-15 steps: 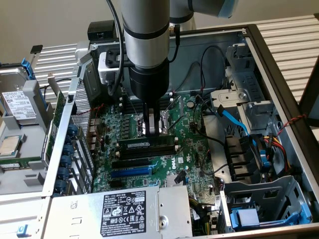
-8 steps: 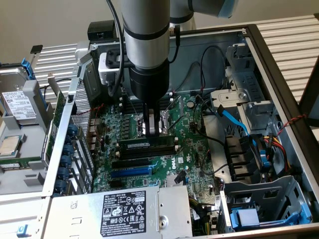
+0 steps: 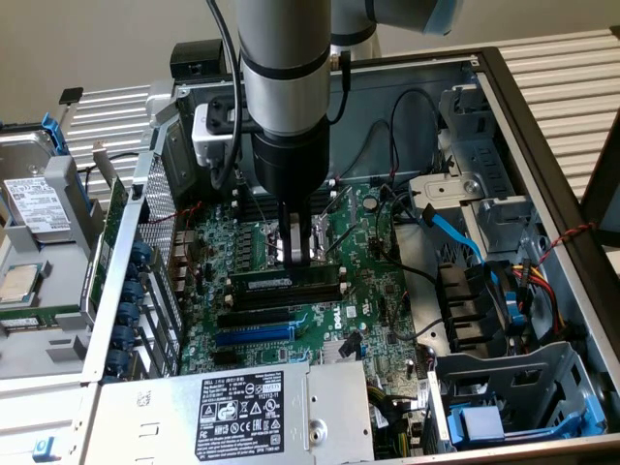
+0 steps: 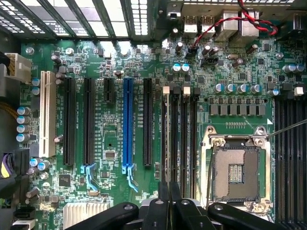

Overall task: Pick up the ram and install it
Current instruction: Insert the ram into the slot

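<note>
The ram [image 3: 286, 281] is a long dark stick with a small white label. It stands on edge along a black memory slot on the green motherboard [image 3: 373, 291]. My gripper [image 3: 298, 257] comes straight down on the middle of its top edge, fingers shut on the thin board. In the wrist view the gripper [image 4: 169, 188] has its two black fingers pressed together. They sit in line with the memory slot [image 4: 166, 134] that lies nearest the expansion slots. From this view I cannot tell how deep the stick sits in the slot.
Beside the ram run black expansion slots and a blue expansion slot [image 3: 254, 335]. A power supply [image 3: 242, 412] sits at the near edge. The open CPU socket [image 4: 237, 172] lies close by. Blue cables [image 3: 455, 237] and a drive cage [image 3: 513, 397] crowd the exterior view's right.
</note>
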You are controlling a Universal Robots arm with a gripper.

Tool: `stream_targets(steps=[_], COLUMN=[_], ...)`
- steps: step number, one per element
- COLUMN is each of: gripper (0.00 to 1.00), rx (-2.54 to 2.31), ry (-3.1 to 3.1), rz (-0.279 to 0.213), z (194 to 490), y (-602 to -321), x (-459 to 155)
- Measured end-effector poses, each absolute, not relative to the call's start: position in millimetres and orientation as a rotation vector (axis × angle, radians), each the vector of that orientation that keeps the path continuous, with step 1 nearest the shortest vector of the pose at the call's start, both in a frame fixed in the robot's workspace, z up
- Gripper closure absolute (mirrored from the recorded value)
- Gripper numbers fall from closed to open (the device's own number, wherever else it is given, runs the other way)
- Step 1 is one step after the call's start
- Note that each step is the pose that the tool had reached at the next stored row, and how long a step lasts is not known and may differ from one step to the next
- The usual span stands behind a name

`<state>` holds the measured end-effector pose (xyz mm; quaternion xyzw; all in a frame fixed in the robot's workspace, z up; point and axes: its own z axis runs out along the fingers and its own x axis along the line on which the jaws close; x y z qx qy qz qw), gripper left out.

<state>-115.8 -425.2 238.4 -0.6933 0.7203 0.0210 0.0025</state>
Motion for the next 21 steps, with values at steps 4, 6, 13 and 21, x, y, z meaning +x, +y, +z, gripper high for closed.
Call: stream_targets(steps=[4, 6, 13, 21], gripper=[0.88, 0.88, 0.88, 0.88], rx=[-2.174, -2.172, -2.166, -2.166], ry=[2.260, 2.261, 2.262, 2.263], rz=[0.065, 0.064, 0.058, 0.056], z=[238.0, 238.0, 237.7, 237.0], y=[-425.1, -425.1, -425.1, -425.1], x=[-116.5, -117.0, -117.3, -117.4])
